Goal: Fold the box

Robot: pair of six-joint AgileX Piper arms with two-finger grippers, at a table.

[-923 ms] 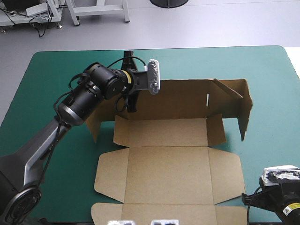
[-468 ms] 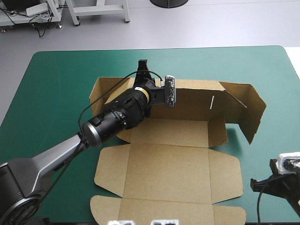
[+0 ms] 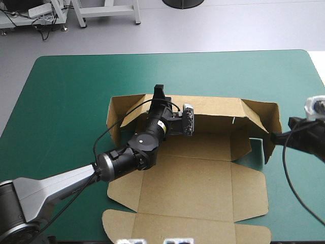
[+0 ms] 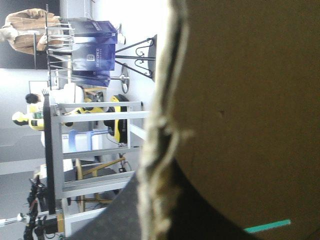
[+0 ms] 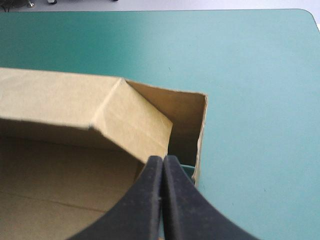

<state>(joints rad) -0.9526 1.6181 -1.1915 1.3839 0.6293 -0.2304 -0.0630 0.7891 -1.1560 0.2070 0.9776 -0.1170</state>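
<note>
The brown box [image 3: 193,183] lies open on the teal-green cover, its back wall raised and its lid panel flat toward the near edge. My left gripper [image 3: 158,94] sits on the top rim of the back wall, shut on the box. In the left wrist view the board [image 4: 240,100] fills the space beside its fingers [image 4: 122,215], with the rim running between them. My right gripper [image 3: 271,136] is shut, its tip at the box's right side wall. In the right wrist view this gripper [image 5: 162,159] points into the corner where an angled inner flap [image 5: 135,120] meets the side wall [image 5: 200,130].
Bare teal-green cover [image 3: 66,91] surrounds the box on the left, far and right sides [image 5: 250,75]. The lid's near flaps [image 3: 122,223] reach close to the table's near edge.
The right arm came up from the near right corner to the box's right wall. The left gripper shifted right along the back wall, which now stands straighter, and the right wall has swung inward.
</note>
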